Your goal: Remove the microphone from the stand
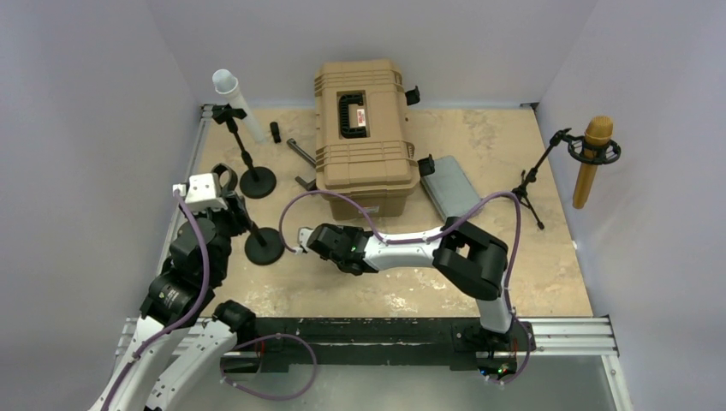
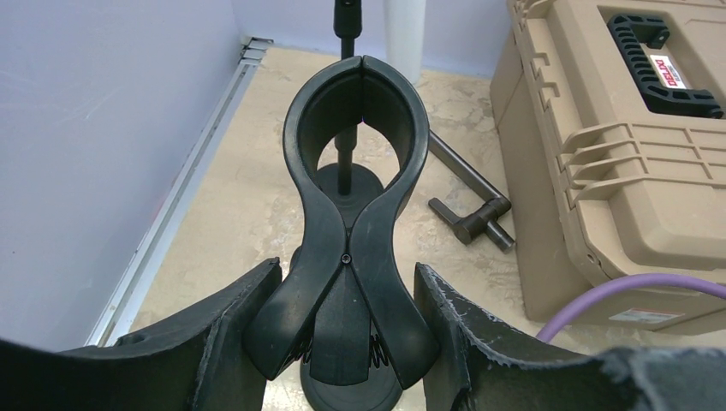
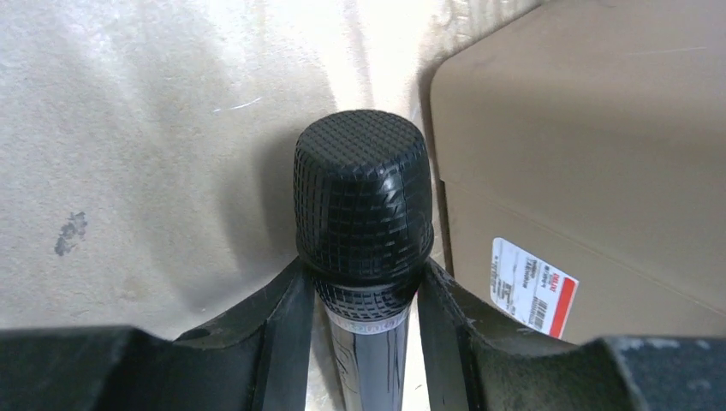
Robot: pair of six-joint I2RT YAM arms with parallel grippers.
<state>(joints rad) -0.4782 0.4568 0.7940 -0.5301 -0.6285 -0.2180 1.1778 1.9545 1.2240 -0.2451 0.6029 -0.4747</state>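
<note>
Right gripper point(image 3: 364, 282): clamped on mic point(image 3: 363, 197) neck, under grille. Left gripper point(image 2: 344, 270): pinching clip point(image 2: 377, 231) handles. Likely rigid, light, slick-bodied; neck hold suits.

High overview, two close wrist views; common case point(image 1: 364, 128)

**Figure: The enclosure around your work surface**

You look down on a tabletop point(image 1: 548, 274) of mottled beige, scuffed with paler patches. Plain walls close it on three sides: the left wall point(image 1: 86, 128), the back wall point(image 1: 368, 34) and the right wall point(image 1: 659, 257), all a pale lavender-grey. An aluminium rail point(image 2: 175, 201) runs along the table's left edge, and a second rail point(image 1: 565, 336) crosses its near edge. Your light is even and diffuse, and the shadows are soft.
</note>
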